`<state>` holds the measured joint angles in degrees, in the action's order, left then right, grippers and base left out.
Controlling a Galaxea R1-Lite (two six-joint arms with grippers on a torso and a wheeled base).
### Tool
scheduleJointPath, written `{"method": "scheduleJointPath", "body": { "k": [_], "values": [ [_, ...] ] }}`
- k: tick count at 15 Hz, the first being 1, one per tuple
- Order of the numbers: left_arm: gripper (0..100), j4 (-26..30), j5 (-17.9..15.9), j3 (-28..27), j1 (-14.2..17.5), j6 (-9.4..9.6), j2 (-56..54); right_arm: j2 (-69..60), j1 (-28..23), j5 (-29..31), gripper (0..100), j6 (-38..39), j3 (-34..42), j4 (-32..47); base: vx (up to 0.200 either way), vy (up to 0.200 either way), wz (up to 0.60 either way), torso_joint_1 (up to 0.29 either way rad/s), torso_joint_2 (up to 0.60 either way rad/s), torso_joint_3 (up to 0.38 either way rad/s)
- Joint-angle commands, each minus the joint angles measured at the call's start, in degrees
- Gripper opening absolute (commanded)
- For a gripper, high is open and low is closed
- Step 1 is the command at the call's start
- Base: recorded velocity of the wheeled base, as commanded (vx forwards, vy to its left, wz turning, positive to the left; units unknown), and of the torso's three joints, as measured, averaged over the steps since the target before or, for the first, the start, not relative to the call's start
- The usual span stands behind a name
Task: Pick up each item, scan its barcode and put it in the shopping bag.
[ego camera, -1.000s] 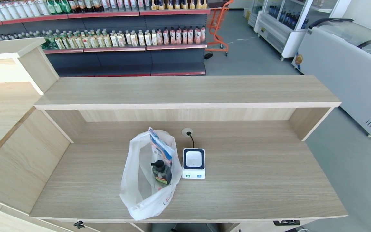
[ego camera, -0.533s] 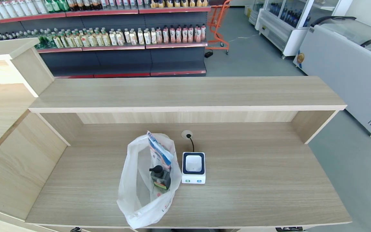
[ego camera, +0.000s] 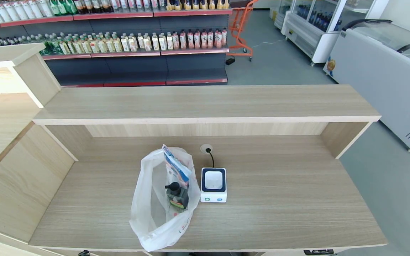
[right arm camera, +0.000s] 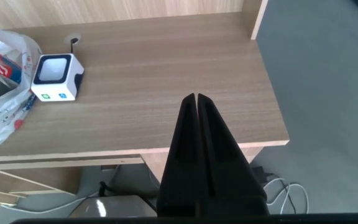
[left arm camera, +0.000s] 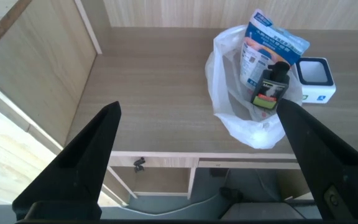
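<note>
While the left gripper (left arm camera: 197, 106) hangs spread apart and the right gripper (right arm camera: 196, 99) pressed together, both empty, a pump bottle (ego camera: 177, 195) and a packet (ego camera: 176, 165) stand in the shopping bag (ego camera: 151, 213), lower centre of the head view, so packing looks finished; the scanner (ego camera: 213, 185) sits just right of it.

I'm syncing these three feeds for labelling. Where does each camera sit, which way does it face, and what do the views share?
Head view: on the robot's head, facing forward and down onto the counter, shelves beyond.
Left wrist view: on the left wrist, off the counter's near edge, facing the shopping bag; left end effector open in front.
Right wrist view: on the right wrist, off the counter's near edge, facing its right part; right end effector shut.
Shared: all three show the scanner beside the bag.
</note>
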<state>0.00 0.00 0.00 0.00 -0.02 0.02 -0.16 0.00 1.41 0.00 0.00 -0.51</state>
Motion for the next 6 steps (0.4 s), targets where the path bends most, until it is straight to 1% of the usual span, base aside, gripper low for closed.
{"method": "scheduleJointPath", "body": {
  "k": [1, 6],
  "values": [
    [100, 0.00, 0.00, 0.00, 0.00, -0.06, 0.06, 0.16, 0.00, -0.01, 0, 0.00, 0.00, -0.02, 0.000, 0.000, 0.00, 0.000, 0.00, 0.000],
    [100, 0.00, 0.00, 0.00, 0.00, -0.06, 0.06, 0.16, 0.00, -0.01, 0, 0.00, 0.00, -0.02, 0.000, 0.000, 0.00, 0.000, 0.00, 0.000]
  ]
}}
